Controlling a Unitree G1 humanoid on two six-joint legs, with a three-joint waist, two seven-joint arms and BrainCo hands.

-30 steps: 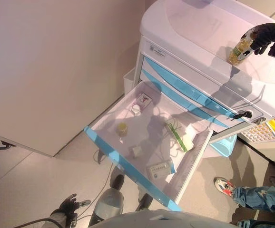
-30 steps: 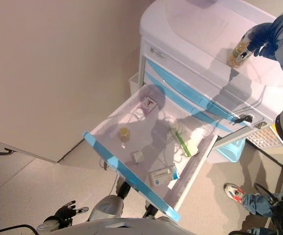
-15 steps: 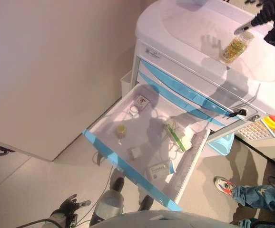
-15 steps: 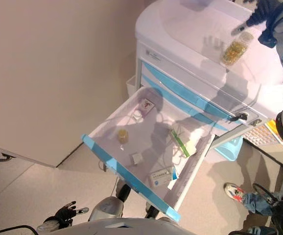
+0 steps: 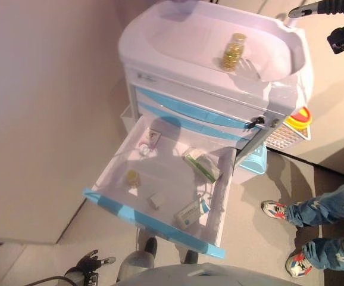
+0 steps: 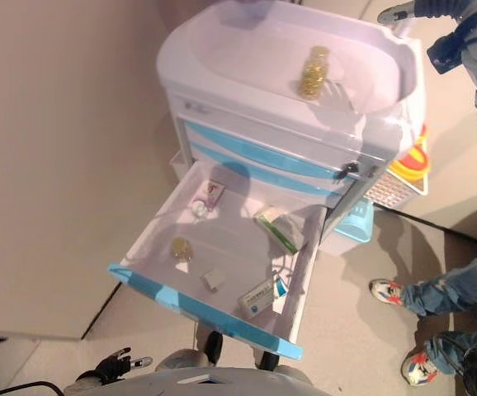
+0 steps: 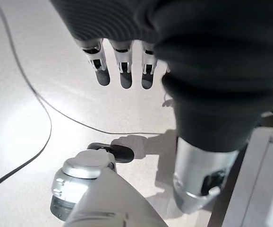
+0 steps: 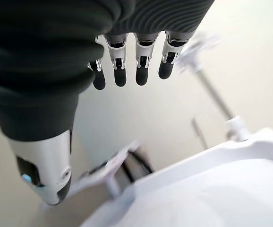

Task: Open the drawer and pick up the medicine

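Right hand [image 8: 127, 66] is hanging empty, fingers straight, beyond the cart; the medicine bottle [image 5: 233, 52] is standing on the cart top [image 5: 178, 36].

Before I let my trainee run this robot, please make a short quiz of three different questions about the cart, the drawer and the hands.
1. True or false: the drawer is open.
2. Where is the pill bottle? A) in the drawer B) on the cart top C) in the right hand
3. Fill in: the left hand hangs low over the ____.

Key: 1 true; 2 B; 3 floor. Both hands are open and hold nothing.
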